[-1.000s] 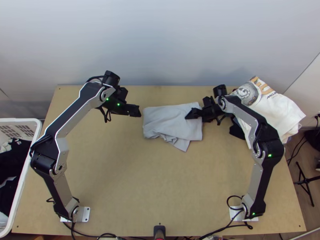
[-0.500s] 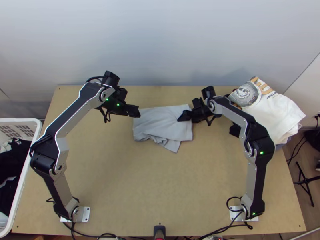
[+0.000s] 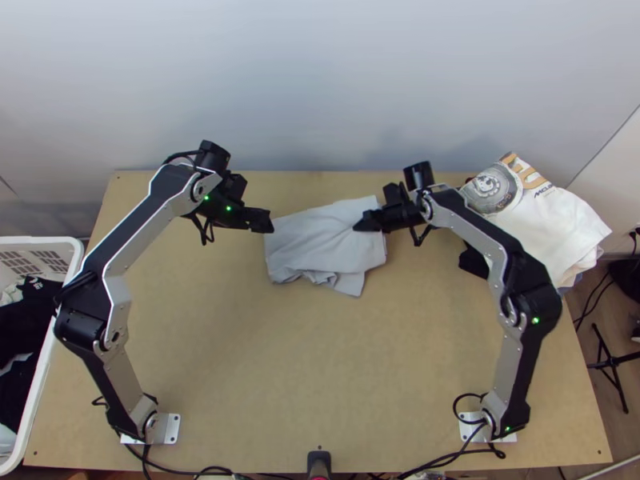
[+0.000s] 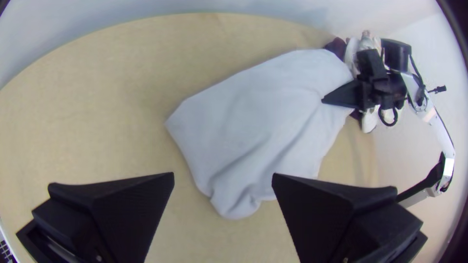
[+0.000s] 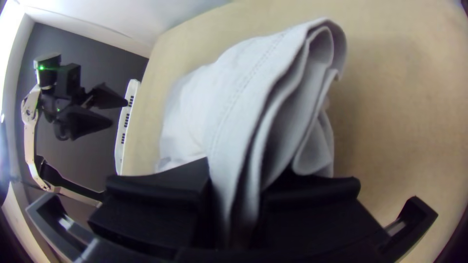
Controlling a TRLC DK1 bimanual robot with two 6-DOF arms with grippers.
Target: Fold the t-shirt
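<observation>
The light grey t-shirt (image 3: 320,240) lies folded in several layers near the table's far side, a rumpled corner on its near edge. My right gripper (image 3: 368,222) is over its right end in the top view; in the right wrist view that gripper (image 5: 236,195) is shut on the layered edge of the t-shirt (image 5: 243,97). At the shirt's left end stands my left gripper (image 3: 264,221). The left wrist view shows the left gripper (image 4: 223,180) open, nothing between its fingers, with the t-shirt (image 4: 263,122) beyond them.
A pile of garments with a white printed one (image 3: 552,216) on top lies at the table's far right corner. A white basket (image 3: 68,280) of dark clothes stands off the left edge. Bare wood (image 3: 304,368) spreads on the near side.
My right gripper has moved left, and the t-shirt slid left with it; lately its right end has shifted slightly toward the far side. My left gripper has drawn a little left.
</observation>
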